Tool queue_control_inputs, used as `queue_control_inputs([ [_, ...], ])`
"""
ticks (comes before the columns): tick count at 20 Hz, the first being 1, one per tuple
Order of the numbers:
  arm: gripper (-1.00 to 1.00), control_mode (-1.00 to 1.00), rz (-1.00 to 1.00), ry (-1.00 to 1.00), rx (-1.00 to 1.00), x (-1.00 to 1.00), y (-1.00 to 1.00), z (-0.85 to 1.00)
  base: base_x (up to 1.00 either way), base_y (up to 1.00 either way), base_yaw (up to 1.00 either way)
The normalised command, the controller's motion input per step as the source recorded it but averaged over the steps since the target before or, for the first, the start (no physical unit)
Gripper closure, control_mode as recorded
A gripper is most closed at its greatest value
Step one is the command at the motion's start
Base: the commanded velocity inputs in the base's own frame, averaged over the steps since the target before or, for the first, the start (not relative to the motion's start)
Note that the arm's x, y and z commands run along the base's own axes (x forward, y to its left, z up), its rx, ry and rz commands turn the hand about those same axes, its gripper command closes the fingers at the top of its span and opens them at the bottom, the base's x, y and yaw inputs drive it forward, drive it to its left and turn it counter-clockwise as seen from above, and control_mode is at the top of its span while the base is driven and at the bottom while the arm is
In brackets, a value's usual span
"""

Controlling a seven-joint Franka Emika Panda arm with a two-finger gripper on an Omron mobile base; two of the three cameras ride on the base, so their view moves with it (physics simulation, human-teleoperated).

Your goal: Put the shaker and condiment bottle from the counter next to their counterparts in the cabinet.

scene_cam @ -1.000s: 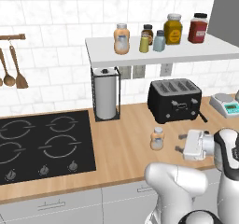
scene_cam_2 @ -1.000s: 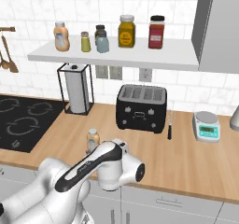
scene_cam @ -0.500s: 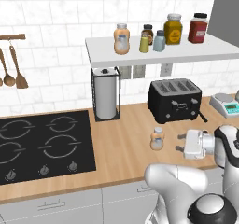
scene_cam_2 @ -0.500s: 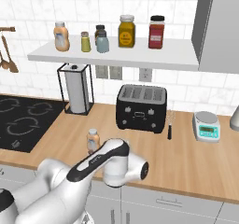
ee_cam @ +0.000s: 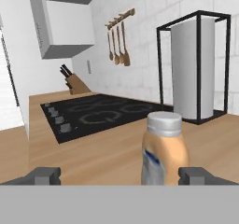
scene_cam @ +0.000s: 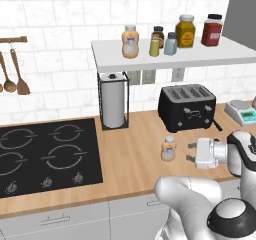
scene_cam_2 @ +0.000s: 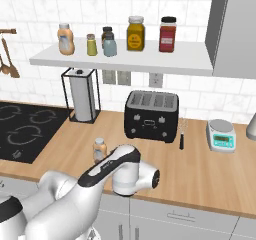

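Note:
A peach-orange condiment bottle [scene_cam: 169, 148] stands upright on the wooden counter [scene_cam: 130, 154], in front of the toaster. My gripper [scene_cam: 190, 152] is level with it just to its right, open and pointing at it. In the hand view the bottle [ee_cam: 164, 155] stands between my open fingertips [ee_cam: 196, 175], closer to the right one, untouched. On the white shelf [scene_cam: 200, 58] the pale blue-grey shaker [scene_cam: 170, 44] stands beside the olive-yellow shaker [scene_cam: 154, 47]. The lookalike peach bottle [scene_cam: 130, 42] is at the shelf's left end.
A black toaster [scene_cam: 187, 107] stands behind the bottle, and a paper towel holder [scene_cam: 113, 100] to its left. The black hob [scene_cam: 45, 154] takes up the left of the counter. A scale [scene_cam: 243, 113] sits at the right. A mustard jar [scene_cam: 185, 31] and a red jar [scene_cam: 212, 30] stand on the shelf.
My hand has crept a little to the left, closer to the bottle on the counter. Bottle and shelf items have not moved.

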Motion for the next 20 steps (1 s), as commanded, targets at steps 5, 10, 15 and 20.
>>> queue_control_inputs([
  [5, -1.0, -1.0, 0.01, 0.0, 0.0, 0.13, 0.02, 0.0, 0.0, 0.0, 0.0],
  [10, -1.0, -1.0, 0.02, 0.0, 0.0, 0.2, 0.01, 0.0, 0.0, 0.0, 0.0],
  [15, -1.0, -1.0, 0.06, 0.0, 0.0, 0.22, 0.0, 0.0, 0.0, 0.0, 0.0],
  [20, -1.0, -1.0, 0.11, 0.0, 0.0, 0.19, 0.0, 0.0, 0.0, 0.0, 0.0],
])
